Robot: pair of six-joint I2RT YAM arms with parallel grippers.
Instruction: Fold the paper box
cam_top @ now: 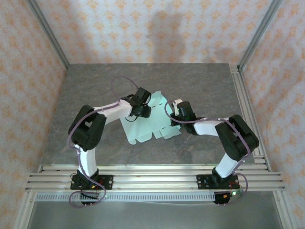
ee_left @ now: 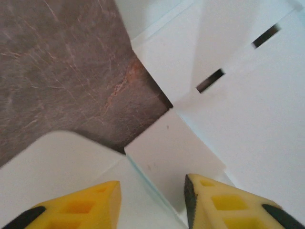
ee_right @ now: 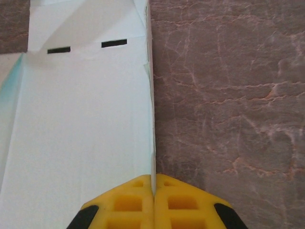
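One box (cam_top: 148, 128) is all I have to work with. It lies opened out, mostly flat, on the middle of the table (cam_top: 95, 90), between my two arms.

My right gripper (ee_right: 153, 177) is pressed together on the box's right edge. From its wrist camera, a thin raised strip of card runs straight into the seam between the fingers. I read this as an anchor and a crease at once: it holds that side wall upright and keeps the light card from sliding while the other arm works.

My left gripper (ee_left: 151, 182) hangs over the box's far-left part with its fingers (ee_left: 214, 202) spread. A small square flap (ee_left: 171, 155) lies in the gap, and I see neither finger pressing it. I judge it is only passing over that flap, so nothing on that side is held yet.

The count:
- One box, two grippers, one of them gripping.
- Two dark slots (ee_right: 114, 43) in the panel ahead of the right gripper.
- Two slots in the left wrist view as well. I cannot tell whether they are the same pair.
- They look made to take tabs, so the folding seems far from done.
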